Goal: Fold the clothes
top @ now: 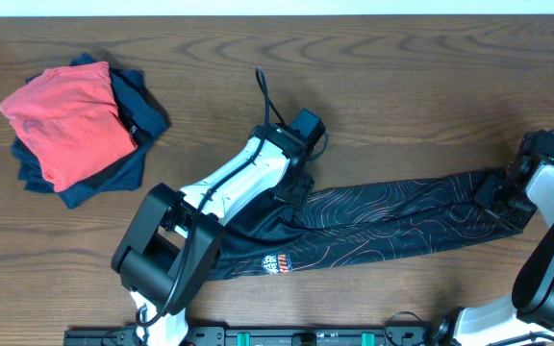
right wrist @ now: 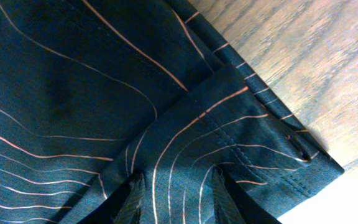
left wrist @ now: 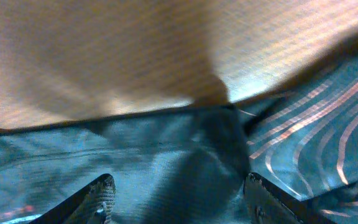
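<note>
The black jersey (top: pixel 392 216) with thin orange contour lines lies as a long folded strip across the table, with a logo near its front left end. My left gripper (top: pixel 291 190) is low over the strip's left part. In the left wrist view its fingers (left wrist: pixel 179 196) are spread wide on the dark cloth (left wrist: pixel 154 155), open. My right gripper (top: pixel 496 197) is at the strip's right end. In the right wrist view its fingers (right wrist: pixel 179 193) are part open over the jersey (right wrist: pixel 73 93) near the hemmed corner.
A pile of folded garments sits at the back left: a red one (top: pixel 70 120) on top of navy ones (top: pixel 135 113). The wooden table (top: pixel 402 86) shows behind the jersey. The left arm lies over the jersey's left end.
</note>
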Robot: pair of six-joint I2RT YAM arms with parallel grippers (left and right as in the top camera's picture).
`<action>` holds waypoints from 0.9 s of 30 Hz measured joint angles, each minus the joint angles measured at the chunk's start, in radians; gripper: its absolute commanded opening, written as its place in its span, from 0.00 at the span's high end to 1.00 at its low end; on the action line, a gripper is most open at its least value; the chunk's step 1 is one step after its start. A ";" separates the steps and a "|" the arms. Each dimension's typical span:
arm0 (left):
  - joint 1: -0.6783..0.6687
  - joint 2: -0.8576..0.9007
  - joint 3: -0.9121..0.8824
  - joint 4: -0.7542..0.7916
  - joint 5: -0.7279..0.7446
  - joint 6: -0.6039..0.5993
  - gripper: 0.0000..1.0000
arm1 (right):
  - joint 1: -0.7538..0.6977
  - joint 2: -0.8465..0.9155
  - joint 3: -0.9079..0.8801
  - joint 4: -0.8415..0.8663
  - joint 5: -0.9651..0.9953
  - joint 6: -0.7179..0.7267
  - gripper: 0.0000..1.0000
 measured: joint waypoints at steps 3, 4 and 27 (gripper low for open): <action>0.000 0.000 0.000 0.005 -0.035 0.000 0.31 | 0.000 0.000 0.000 0.000 0.000 0.000 0.65; 0.000 0.000 0.000 0.007 -0.040 0.000 0.31 | 0.000 0.000 0.000 0.000 0.000 0.000 0.65; 0.000 0.000 0.011 0.030 0.083 0.029 0.29 | 0.000 0.000 0.000 0.000 0.000 0.000 0.65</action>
